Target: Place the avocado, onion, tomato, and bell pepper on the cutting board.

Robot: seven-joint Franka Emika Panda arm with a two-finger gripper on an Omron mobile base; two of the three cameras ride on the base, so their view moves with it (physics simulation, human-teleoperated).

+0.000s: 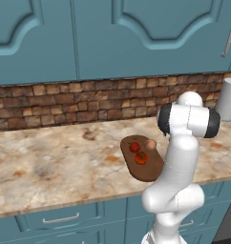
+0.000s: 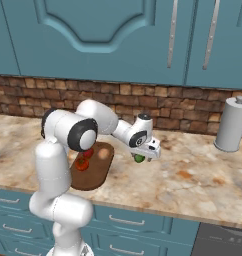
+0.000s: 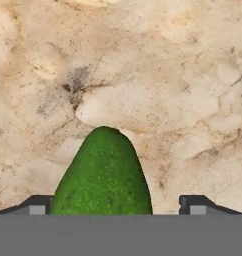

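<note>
Nearest the left base camera stood the white jointed arm (image 1: 177, 190), rising in front of the flat dark brown oval wooden cutting board (image 1: 148, 171) and hiding that board's right end. On the board lay two small red fruits, one (image 1: 134, 147) toward the brick wall and one (image 1: 141, 158) toward the counter edge, with the small round tan-brown onion (image 1: 151, 144) just right of the first. Which red fruit was the tomato and which the bell pepper could not be told. A white cylindrical paper-towel roll (image 1: 228, 100) stood well right of the board, by the wall.

From the right base camera, the two-finger gripper (image 2: 140, 159) hung above the marble counter (image 2: 193, 175), just right of the board, with the small dark green glossy avocado (image 2: 138, 158) between its fingers and resting on the surface.

Through the hand camera, the avocado sat between the two dark fingertips (image 3: 39, 204), nearer the left one, with bare counter beyond. The claw was open around the fruit.

Judged from this layout, three of four items were placed; gripping the avocado, carrying it left to the board and releasing it remained.
</note>
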